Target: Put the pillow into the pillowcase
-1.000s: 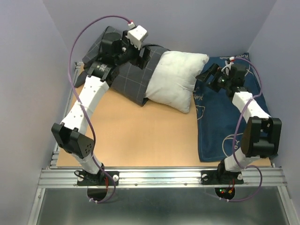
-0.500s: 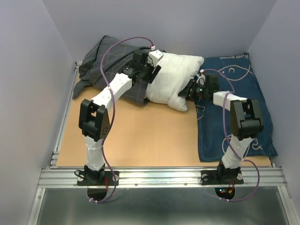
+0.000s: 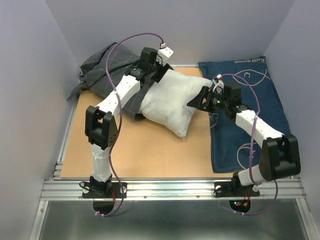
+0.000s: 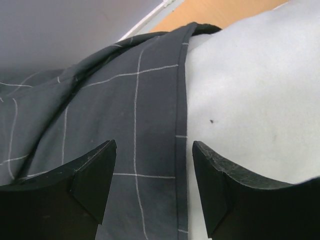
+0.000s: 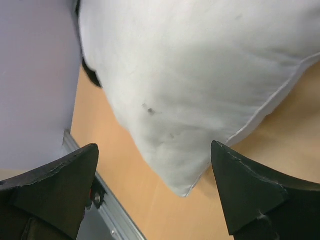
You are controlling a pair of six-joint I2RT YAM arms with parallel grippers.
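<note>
The white pillow (image 3: 167, 102) lies tilted in the middle of the table. Its left end sits inside the mouth of the dark grey grid-patterned pillowcase (image 3: 102, 65), which is bunched toward the back left. My left gripper (image 3: 161, 70) hovers open at the pillow's far edge. In the left wrist view the pillowcase (image 4: 100, 110) hem runs between the spread fingers of the left gripper (image 4: 154, 167), with the pillow (image 4: 250, 90) to its right. My right gripper (image 3: 197, 101) is open at the pillow's right side. The right wrist view shows a corner of the pillow (image 5: 200, 75) beyond the wide-spread right gripper (image 5: 155, 172).
A navy blue cloth (image 3: 250, 100) with white drawings covers the table's right side, under the right arm. Pale walls close in on the left, back and right. An aluminium rail (image 3: 170, 187) runs along the near edge. Bare wood (image 3: 150, 150) lies in front of the pillow.
The pillow has slid toward the front left and turned. The left arm swung from the pillowcase to the pillow's far edge. The right gripper moved left off the blue cloth to the pillow.
</note>
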